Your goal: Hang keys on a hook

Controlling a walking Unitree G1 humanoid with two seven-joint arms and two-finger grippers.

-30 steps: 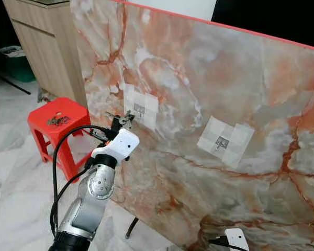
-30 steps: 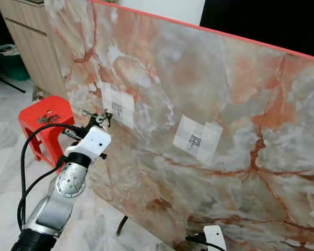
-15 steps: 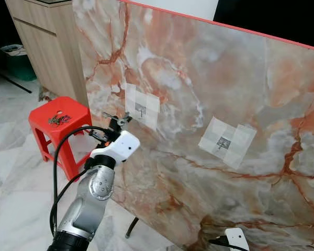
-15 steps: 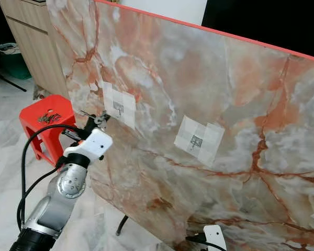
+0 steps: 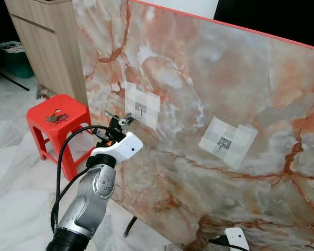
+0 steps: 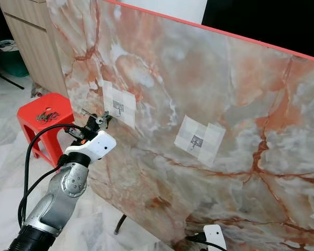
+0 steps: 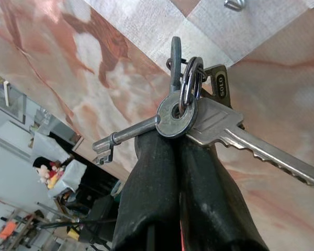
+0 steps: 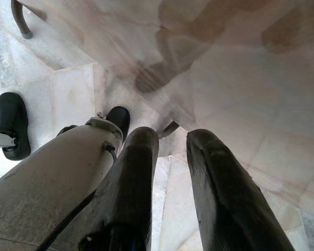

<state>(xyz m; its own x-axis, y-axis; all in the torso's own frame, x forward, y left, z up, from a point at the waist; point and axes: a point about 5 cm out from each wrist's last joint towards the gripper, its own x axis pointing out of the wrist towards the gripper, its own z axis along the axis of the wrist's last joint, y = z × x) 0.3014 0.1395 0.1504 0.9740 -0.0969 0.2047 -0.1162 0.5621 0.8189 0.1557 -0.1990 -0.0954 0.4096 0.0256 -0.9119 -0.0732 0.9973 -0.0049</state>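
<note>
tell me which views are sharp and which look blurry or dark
Left eye view: evenly lit, the marble board crisp, the left gripper slightly soft. Left wrist view: the keys sharp and bright, the hook at the frame edge, the room behind blurred. Right wrist view: dimmer, the right gripper dark, a soft shadow on the panel.

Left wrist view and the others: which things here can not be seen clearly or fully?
- Hook: cut by the left wrist view's top edge.
- Keys: long key's tip runs off the edge; the left pincer covers their lower part.
- Items on the red stool: too small to identify in the eye views.
- Right pincer: base cut off.
</note>
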